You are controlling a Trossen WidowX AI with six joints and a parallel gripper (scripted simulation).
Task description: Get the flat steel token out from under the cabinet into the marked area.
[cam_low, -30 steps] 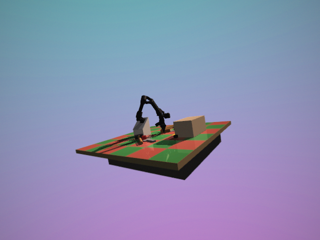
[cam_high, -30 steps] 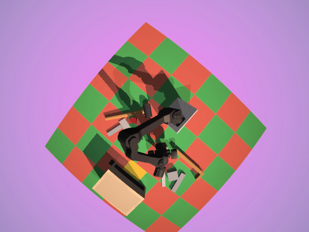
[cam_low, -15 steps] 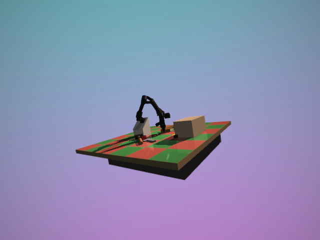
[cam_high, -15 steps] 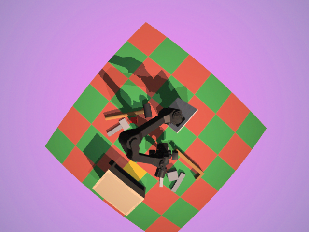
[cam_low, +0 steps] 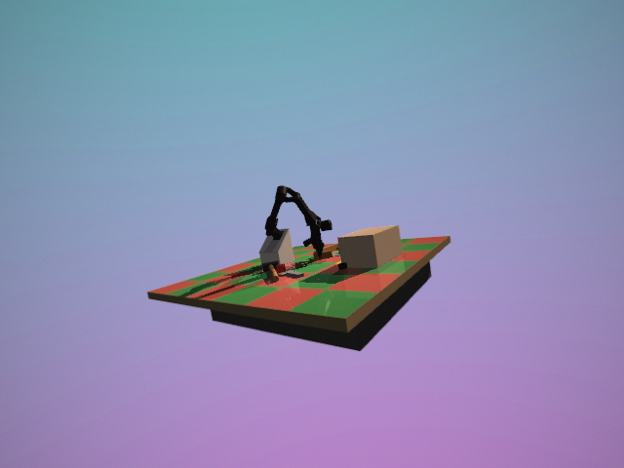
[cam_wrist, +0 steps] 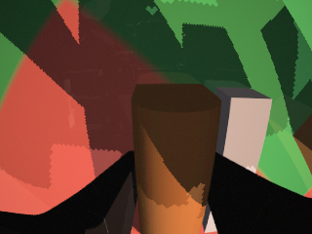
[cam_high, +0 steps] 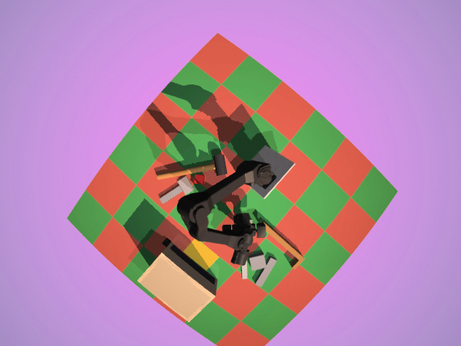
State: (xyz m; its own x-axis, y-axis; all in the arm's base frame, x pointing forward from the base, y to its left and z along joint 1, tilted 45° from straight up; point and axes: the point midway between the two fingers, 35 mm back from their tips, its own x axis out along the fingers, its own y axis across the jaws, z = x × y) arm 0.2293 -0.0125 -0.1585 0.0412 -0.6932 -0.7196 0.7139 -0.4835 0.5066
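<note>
"Token first: where does it lie, and how does it look?"

"Its place and its look cannot be told from these views. The cabinet (cam_high: pixel 176 286) (cam_low: pixel 358 252) hides whatever is beneath it, and its vent slots cannot be made out. The yellow marked area (cam_high: pixel 202 254) lies in front, partly shaded."

"And the gripper (cam_high: pixel 248 230) (cam_low: pixel 319 253) (cam_wrist: pixel 170 159)?"

"It points down, apart from the cabinet. Its fingers stand partly open, about a third of the way, closed firmly on an orange-brown round handle (cam_wrist: pixel 171 161). The wrist view shows one finger on each side of it, and the handle's flat end in shadow."

"What is that pale bar (cam_wrist: pixel 249 132) beside the handle?"

"A straight, square-edged piece, partly hidden by the handle and a finger. Whether it joins the handle, nobody can tell from here."

"Anything else on the checkered table (cam_high: pixel 220 55) (cam_low: pixel 277 296)?"

"An orange L-shaped stick (cam_high: pixel 282 244) lies near the gripper. On the other side of the arm, a mallet-like tool (cam_high: pixel 186 171) (cam_low: pixel 272 273) with an orange shaft and dark round head lies near a red block (cam_high: pixel 199 179) (cam_low: pixel 280 267) and a pale T-shaped piece (cam_high: pixel 182 186)."

"And inside the cabinet?"

"Its beige top and sides hide the interior, so its contents cannot be told."
</note>
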